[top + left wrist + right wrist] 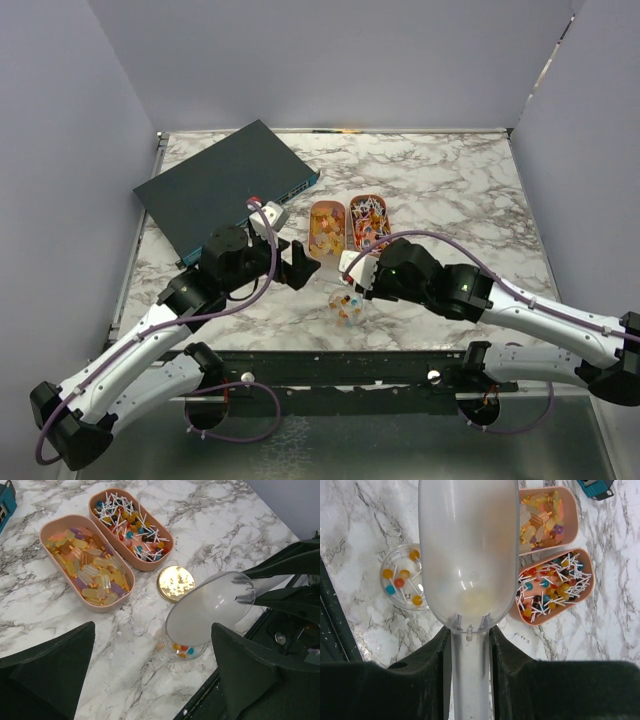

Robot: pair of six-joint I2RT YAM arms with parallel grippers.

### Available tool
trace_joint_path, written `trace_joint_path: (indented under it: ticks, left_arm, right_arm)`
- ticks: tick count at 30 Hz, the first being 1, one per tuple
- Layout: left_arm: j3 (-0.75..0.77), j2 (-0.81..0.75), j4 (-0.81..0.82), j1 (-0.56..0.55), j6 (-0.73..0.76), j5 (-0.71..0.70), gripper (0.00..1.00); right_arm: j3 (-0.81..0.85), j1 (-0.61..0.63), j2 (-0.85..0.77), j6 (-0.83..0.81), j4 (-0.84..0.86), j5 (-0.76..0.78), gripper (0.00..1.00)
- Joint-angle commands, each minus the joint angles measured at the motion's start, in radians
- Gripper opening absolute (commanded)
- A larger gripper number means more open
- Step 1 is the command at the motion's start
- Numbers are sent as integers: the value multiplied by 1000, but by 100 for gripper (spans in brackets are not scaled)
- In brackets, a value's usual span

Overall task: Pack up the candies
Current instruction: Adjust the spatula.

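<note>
The candies lie in two oval peach trays: orange-yellow sweets (90, 565) in the left tray and mixed stick sweets (132, 527) in the right one. A few more (400, 580) lie in a small clear jar (186, 651) near the table's front edge. My right gripper (470, 635) is shut on the handle of a clear plastic scoop (467, 555). The scoop is tilted over the jar, and its bowl looks empty. My left gripper (150, 675) is open and empty, just left of the jar (346, 306). A round gold lid (176, 583) lies on the table between the trays and the jar.
A dark flat box (225, 185) with a blue edge lies at the back left. The peach trays (327, 243) stand side by side mid-table. A black rail (330, 365) runs along the table's front edge, right in front of the jar. Grey walls enclose three sides.
</note>
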Motion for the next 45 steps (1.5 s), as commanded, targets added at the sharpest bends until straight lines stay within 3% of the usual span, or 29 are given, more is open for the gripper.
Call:
trace_joint_path:
  ticks: [1,26,45]
  left_arm:
    - [-8,32,17,-3,14,59,99]
    - [5,135,7,-4,16,40,99]
    - [0,74,8,-4,15,-49,99]
  right_arm:
    - [-27,7,-52,-27,97,-42,0]
    - [-156,7,-354,-49,313,-235,0]
    - [-128,3,-202,13,155,27,1]
